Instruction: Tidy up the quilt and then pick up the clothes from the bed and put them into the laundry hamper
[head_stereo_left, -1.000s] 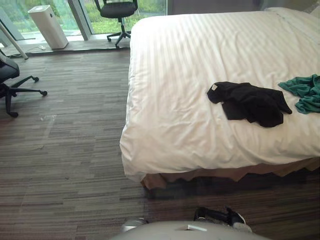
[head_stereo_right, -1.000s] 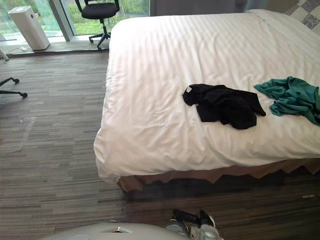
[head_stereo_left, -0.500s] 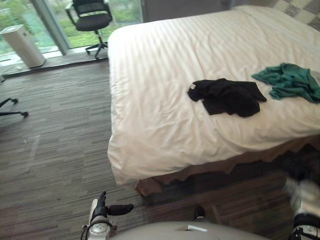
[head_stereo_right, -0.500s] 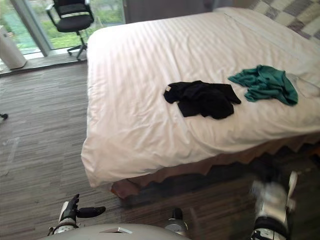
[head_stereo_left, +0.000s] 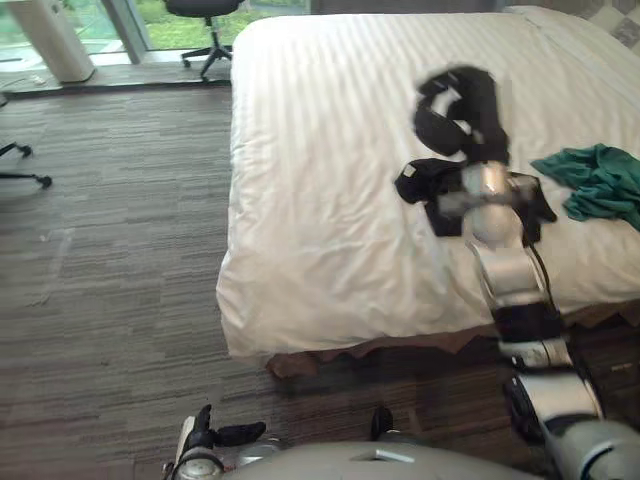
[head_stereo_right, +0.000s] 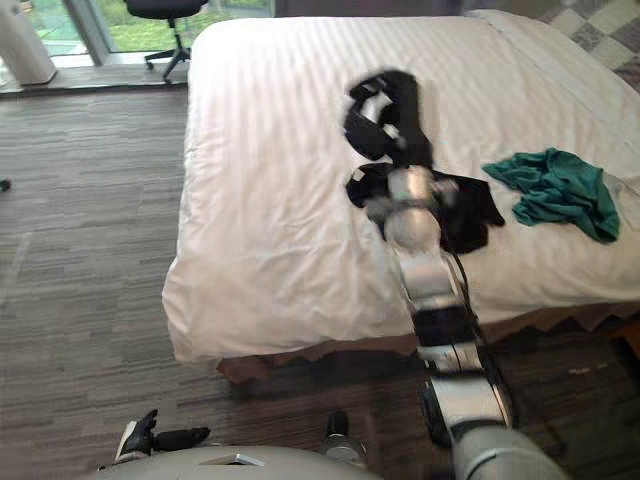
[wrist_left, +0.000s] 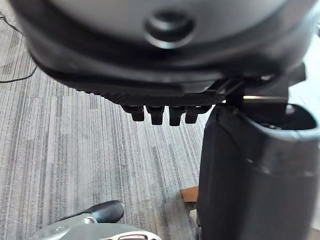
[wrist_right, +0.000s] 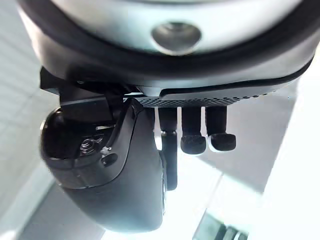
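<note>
Right eye view: black garment (head_stereo_right: 475, 215) stretches left-to-right across white quilt (head_stereo_right: 270, 150).

Right hand (head_stereo_left: 460, 105) over white quilt (head_stereo_left: 320, 150), black garment (head_stereo_left: 412, 185), green garment (head_stereo_left: 600, 180) beside

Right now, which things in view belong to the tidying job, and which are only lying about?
Job: quilt, black clothes, green clothes; right hand above the quilt, left hand hanging low.
Lying about: chair, white tower.
</note>
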